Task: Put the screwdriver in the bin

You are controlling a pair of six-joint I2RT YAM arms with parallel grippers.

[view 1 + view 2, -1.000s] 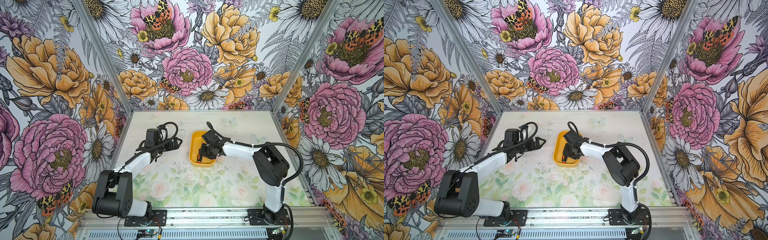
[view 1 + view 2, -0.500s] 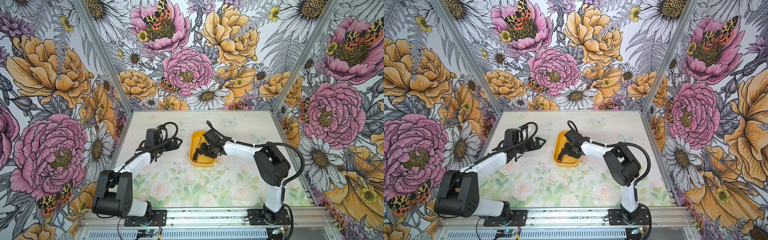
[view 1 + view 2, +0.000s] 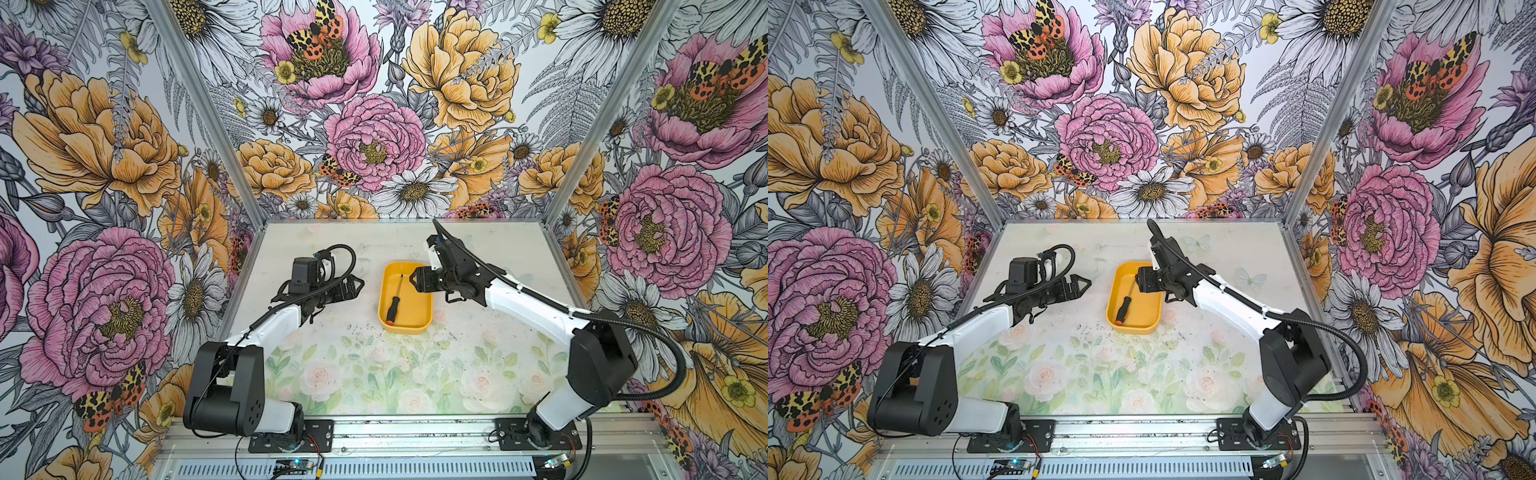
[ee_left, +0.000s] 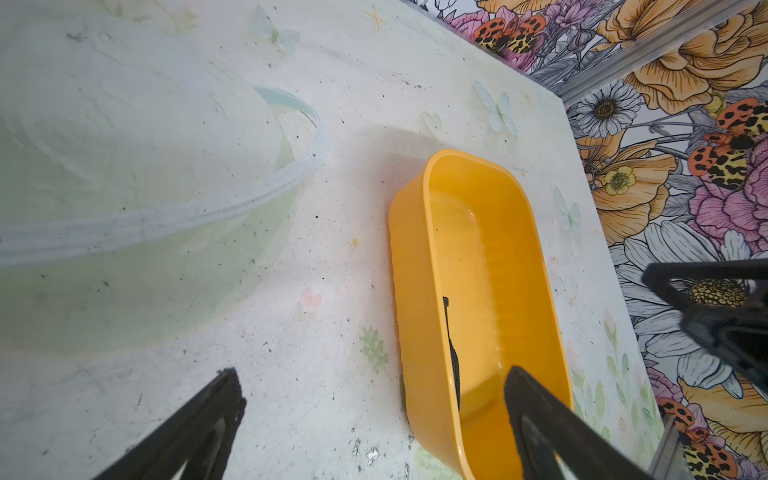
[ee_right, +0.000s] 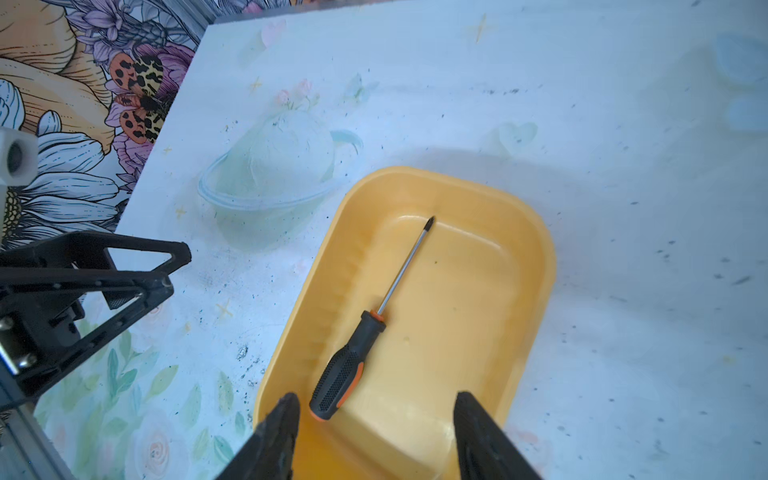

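– Right gripper (image 3: 415, 280), both top views: I read its jaws as parted and empty, raised over the far right part of the shallow yellow-orange plastic bin with rounded corners (image 3: 405, 329). Where is the tool?

– Inside. The slim screwdriver with thin metal shaft and black, orange-ended handle (image 3: 394, 301) lies flat on the bin floor, tip toward the back wall, handle toward the rail. Left gripper (image 3: 353, 286) hangs beside the bin, apart from it, jaws parted, holding nothing.

– Right wrist view?

– The black fingers (image 5: 274, 436) stand spread, framing the handle's butt end, and I see no contact with handle or rim. Handle: knurled, with an orange stripe and collar. Shaft: bright, smooth and thin, with a dark cross tip. Bin walls: glossy and plain.

– Left wrist view?

– Only a dark sliver of the tool shows over the bin's near wall. The left fingers (image 4: 199, 428) are wide apart above the printed tabletop (image 4: 291, 291).

– And the step in hand?

– I judge the placement done. I would raise the right arm straight up with the jaws wide, clear of the rim, since so light a tub could drag or tip.
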